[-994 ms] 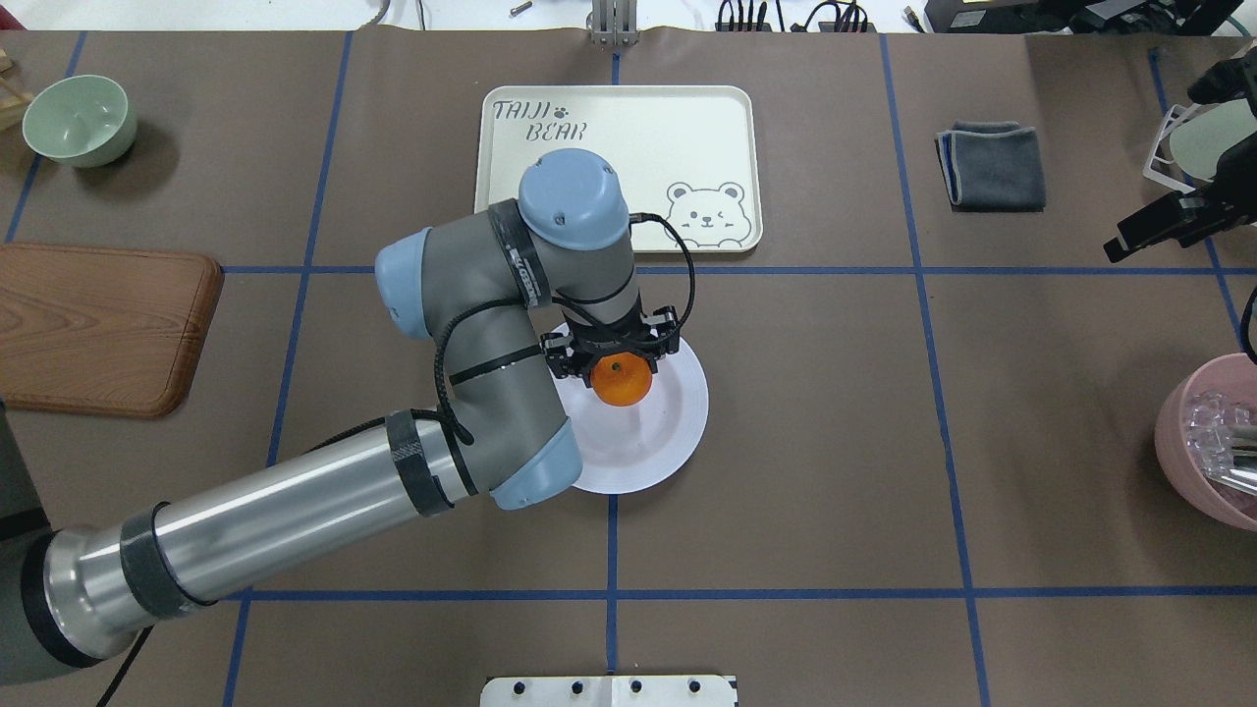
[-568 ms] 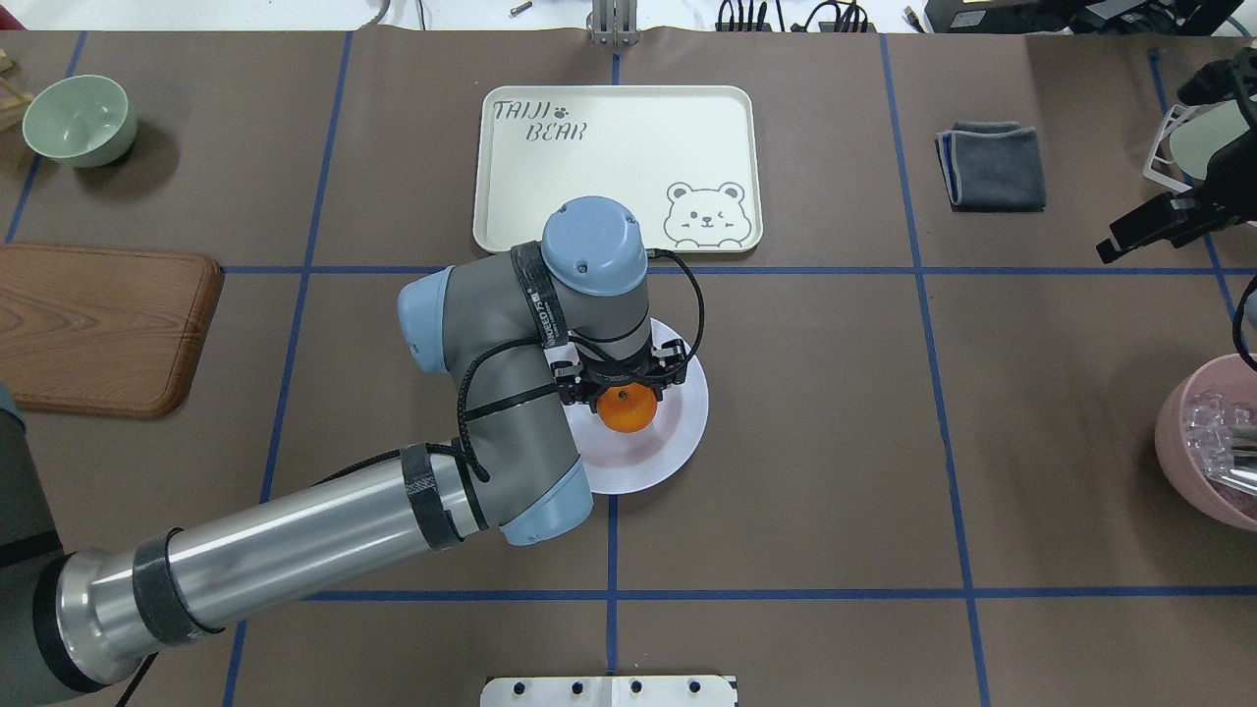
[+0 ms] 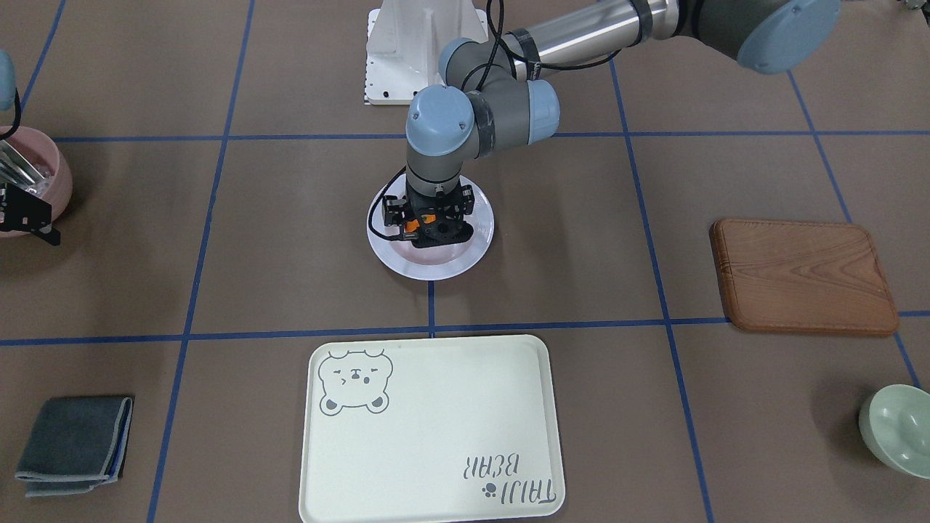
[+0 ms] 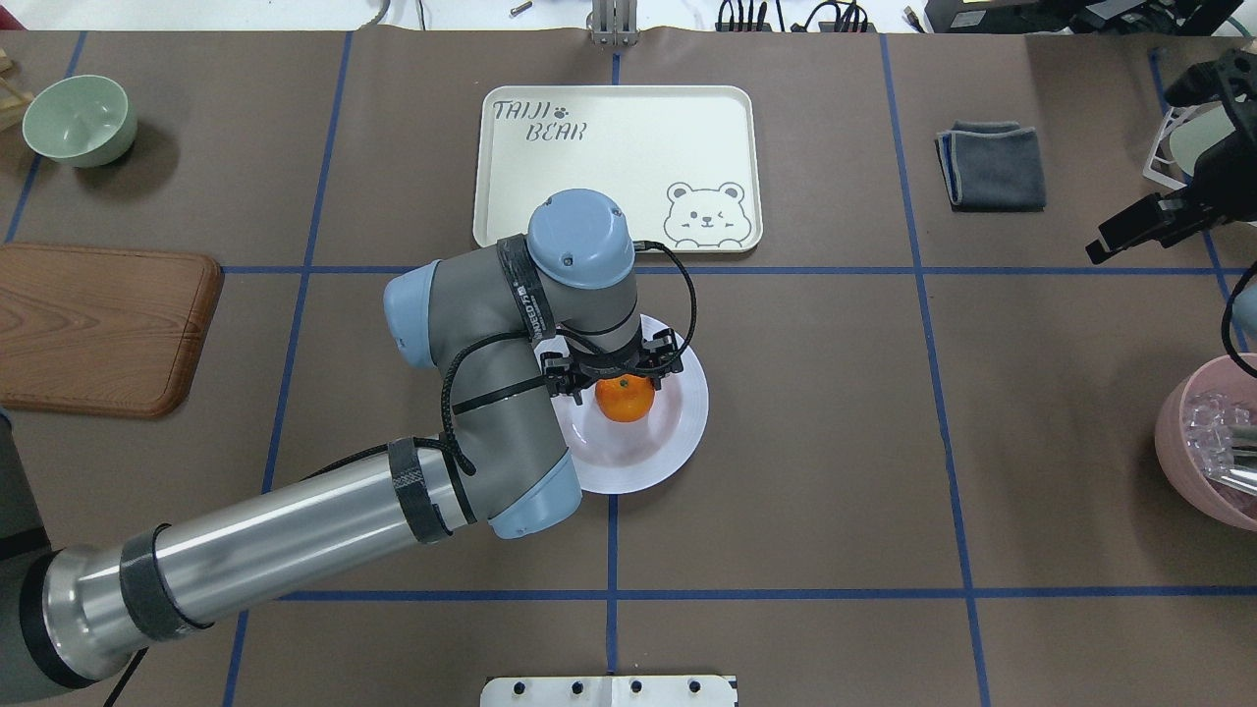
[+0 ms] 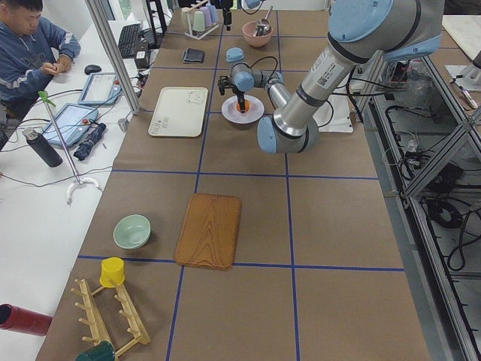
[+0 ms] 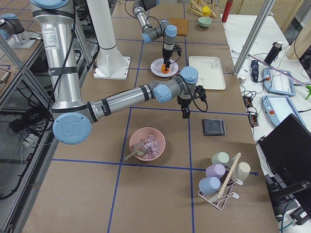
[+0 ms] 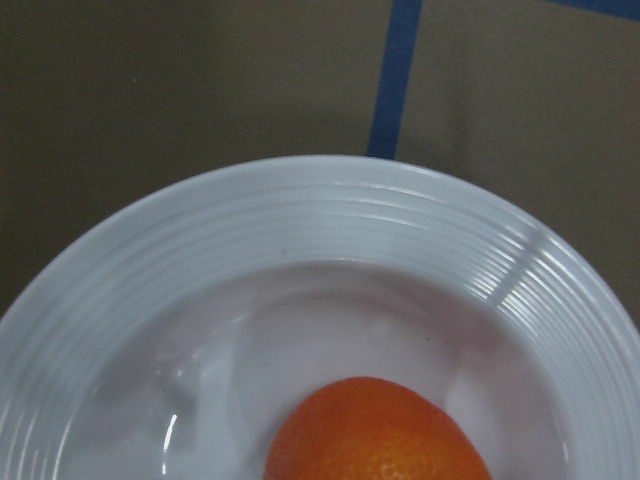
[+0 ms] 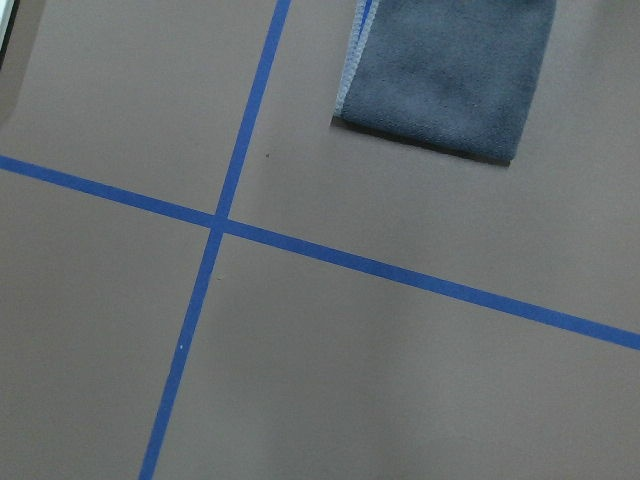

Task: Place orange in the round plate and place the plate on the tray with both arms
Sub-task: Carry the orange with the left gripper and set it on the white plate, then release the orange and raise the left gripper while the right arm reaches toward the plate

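The orange [image 4: 625, 400] is in the sunken centre of the round plate [image 4: 687, 403], which lies mid-table. My left gripper [image 4: 614, 365] stands straight above it, open, with its fingers down around the fruit. The left wrist view has the orange [image 7: 375, 435] resting on the plate, inside its ribbed rim [image 7: 300, 210]. The tray [image 4: 628, 147] lies just beyond the plate with nothing on it. My right gripper [image 4: 1105, 245] hovers far right, near nothing; it is open.
A grey folded cloth [image 4: 992, 165] lies right of the tray. A pink bowl [image 4: 1213, 442] of clear pieces sits at the right edge. A wooden board [image 4: 98, 329] and a green bowl [image 4: 79, 120] are far left. A person [image 5: 30, 37] sits beside the table.
The left gripper went down and nearer with the orange into the plate's centre, then came back up slightly. The right gripper drifted a little to the left.
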{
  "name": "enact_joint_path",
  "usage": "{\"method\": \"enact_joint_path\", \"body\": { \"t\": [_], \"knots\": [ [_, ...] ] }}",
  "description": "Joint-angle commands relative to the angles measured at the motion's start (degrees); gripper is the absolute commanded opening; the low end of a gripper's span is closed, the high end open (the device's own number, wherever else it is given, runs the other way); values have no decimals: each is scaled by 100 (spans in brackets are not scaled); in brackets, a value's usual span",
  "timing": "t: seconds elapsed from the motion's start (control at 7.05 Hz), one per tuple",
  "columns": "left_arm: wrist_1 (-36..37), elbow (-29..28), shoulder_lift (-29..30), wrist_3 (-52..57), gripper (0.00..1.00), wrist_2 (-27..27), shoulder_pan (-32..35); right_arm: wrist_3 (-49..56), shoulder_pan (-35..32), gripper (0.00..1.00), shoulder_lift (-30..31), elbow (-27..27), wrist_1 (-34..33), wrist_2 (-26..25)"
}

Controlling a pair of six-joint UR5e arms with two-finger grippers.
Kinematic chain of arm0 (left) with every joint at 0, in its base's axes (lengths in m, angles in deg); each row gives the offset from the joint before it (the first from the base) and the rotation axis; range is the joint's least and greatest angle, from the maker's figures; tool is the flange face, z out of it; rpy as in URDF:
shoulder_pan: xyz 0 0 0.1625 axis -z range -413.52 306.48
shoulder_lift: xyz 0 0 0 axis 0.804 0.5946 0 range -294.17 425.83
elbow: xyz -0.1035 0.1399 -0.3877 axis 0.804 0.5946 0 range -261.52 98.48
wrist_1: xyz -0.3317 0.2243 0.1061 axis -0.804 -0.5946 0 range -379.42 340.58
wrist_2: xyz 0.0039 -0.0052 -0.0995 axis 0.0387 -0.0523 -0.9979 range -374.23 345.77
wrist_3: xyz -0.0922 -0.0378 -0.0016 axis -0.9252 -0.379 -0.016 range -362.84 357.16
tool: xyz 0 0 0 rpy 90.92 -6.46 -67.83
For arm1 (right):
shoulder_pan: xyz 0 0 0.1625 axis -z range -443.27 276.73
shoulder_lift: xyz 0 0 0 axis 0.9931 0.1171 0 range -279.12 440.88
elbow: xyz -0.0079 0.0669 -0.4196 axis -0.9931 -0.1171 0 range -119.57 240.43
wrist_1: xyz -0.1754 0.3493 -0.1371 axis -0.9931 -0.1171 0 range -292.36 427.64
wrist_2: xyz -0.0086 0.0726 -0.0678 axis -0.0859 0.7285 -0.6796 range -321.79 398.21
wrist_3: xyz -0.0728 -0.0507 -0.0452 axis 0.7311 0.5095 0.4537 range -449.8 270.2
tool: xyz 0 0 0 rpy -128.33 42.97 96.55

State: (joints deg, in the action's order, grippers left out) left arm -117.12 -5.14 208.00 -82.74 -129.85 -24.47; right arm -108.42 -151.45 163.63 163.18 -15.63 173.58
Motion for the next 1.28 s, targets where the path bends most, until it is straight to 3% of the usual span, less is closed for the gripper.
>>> {"method": "enact_joint_path", "body": {
  "t": [0.0, 0.14, 0.43, 0.71, 0.85, 1.14],
  "knots": [
    [32, 384, -136, 10, 98, -92, 248, -706, 320, 100, -240, 34, 4, 7],
    [32, 830, -450, 10, 98, -406, 424, -1469, 679, 100, -442, 69, 125, 15],
    [-3, 1595, -1187, 36, 98, -1311, 1056, -3392, 1645, 100, -488, -9, 1543, -263],
    [-21, 1942, -1516, 45, 98, -1332, 1260, -5562, 2595, 100, -733, -79, 2984, -869],
    [-21, 1942, -1543, 54, 98, -1332, 1304, -6495, 2895, 100, -786, -289, 3975, -1238],
    [-21, 1951, -1595, 176, 98, -1332, 1349, -8000, 3326, 100, -830, -1226, 6547, -2046]
  ]
}}
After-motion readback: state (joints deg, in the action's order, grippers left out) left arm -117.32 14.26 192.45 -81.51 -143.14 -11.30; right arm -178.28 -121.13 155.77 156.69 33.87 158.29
